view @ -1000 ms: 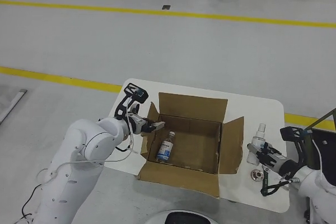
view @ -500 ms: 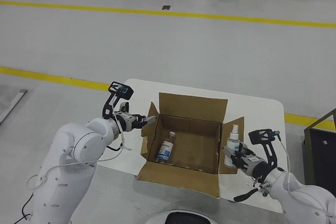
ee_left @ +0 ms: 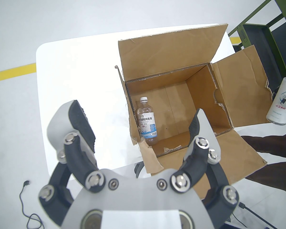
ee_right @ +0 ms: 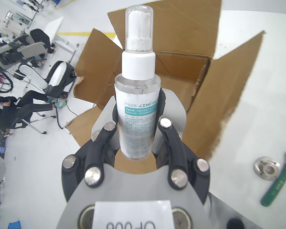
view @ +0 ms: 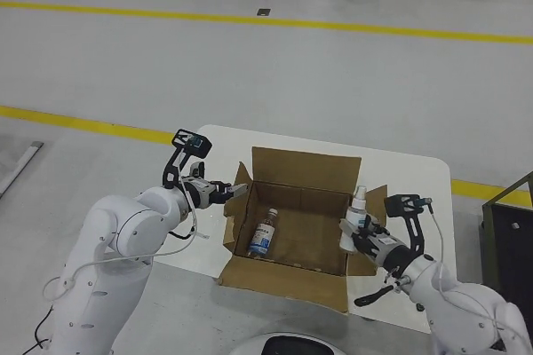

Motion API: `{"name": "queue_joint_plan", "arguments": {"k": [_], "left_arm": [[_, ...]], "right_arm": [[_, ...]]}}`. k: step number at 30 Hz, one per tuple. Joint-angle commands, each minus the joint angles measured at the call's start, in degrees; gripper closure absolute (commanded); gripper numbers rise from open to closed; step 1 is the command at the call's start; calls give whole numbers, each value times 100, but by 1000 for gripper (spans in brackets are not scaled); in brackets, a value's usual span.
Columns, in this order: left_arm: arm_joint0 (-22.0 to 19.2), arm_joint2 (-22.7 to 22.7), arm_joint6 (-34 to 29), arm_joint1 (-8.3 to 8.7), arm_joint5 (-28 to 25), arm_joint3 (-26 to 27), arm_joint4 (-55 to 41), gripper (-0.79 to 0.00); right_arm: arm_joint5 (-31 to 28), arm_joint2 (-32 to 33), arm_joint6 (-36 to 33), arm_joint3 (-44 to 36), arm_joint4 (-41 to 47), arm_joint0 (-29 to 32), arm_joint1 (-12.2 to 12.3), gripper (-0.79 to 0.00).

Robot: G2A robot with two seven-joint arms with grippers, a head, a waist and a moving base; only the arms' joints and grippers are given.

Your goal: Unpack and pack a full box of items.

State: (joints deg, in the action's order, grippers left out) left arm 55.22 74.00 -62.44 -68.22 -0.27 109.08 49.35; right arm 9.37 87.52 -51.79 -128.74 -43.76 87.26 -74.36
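Observation:
An open cardboard box (view: 289, 271) stands on the white table (view: 409, 173), flaps spread. A clear bottle with a blue label (view: 263, 232) lies on the box floor near the left wall, as the left wrist view shows (ee_left: 146, 122). My left gripper (view: 235, 191) hangs open beside the box's left flap, holding nothing (ee_left: 137, 109). My right gripper (view: 360, 241) is shut on a white-capped spray bottle (view: 356, 216), held upright over the box's right flap. The spray bottle (ee_right: 137, 110) sits between the right gripper (ee_right: 138, 117) fingers.
A round metal flange (ee_right: 267, 168) and a green-handled wrench (ee_right: 277, 179) lie on the table to the right of the box. A green metal rack (view: 524, 231) stands past the table's right edge. The box (ee_left: 200, 82) floor is bare beside the bottle.
My right gripper has carried the spray bottle left from the table beside the box to over the right flap. The left gripper drew back slightly from the left flap, then stayed still.

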Motion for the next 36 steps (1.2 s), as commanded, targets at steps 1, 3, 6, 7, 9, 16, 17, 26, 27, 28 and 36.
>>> {"name": "queue_joint_plan", "arguments": {"k": [1, 3, 6, 7, 9, 16, 17, 26, 27, 28, 36], "left_arm": [[0, 0, 0, 0, 0, 0, 0, -785], [0, 0, 0, 0, 0, 0, 0, -785], [0, 0, 0, 0, 0, 0, 0, -785], [0, 0, 0, 0, 0, 0, 0, -785], [92, 23, 161, 9, 1, -6, 90, -785], [308, 204, 203, 52, 188, 130, 308, -785], [322, 218, 202, 56, 195, 145, 316, -785], [351, 234, 197, 68, 216, 194, 326, -785], [351, 234, 197, 68, 216, 194, 326, -785], [351, 234, 197, 68, 216, 194, 326, -785], [351, 234, 197, 68, 216, 194, 326, -785]], "right_arm": [[373, -573, 65, 498, -405, -531, -28, 0], [782, -1152, 59, 994, -774, -1018, -79, 0], [1461, -1826, 138, 1895, -1229, -1653, -177, 0], [1667, -2016, 161, 2207, -1288, -1848, -217, 0], [2047, -2287, 256, 2817, -1073, -2168, -313, 0], [2787, -2993, 538, 4294, -678, -2969, -593, 0], [2837, -3078, 513, 4469, -612, -3067, -630, 0], [3055, -3623, 515, 5774, -276, -3633, -902, 0], [3064, -3656, 534, 5857, -252, -3671, -924, 0], [3050, -3723, 540, 6018, -171, -3734, -967, -58], [3027, -3994, 772, 6703, 132, -4028, -1191, -619]]}}
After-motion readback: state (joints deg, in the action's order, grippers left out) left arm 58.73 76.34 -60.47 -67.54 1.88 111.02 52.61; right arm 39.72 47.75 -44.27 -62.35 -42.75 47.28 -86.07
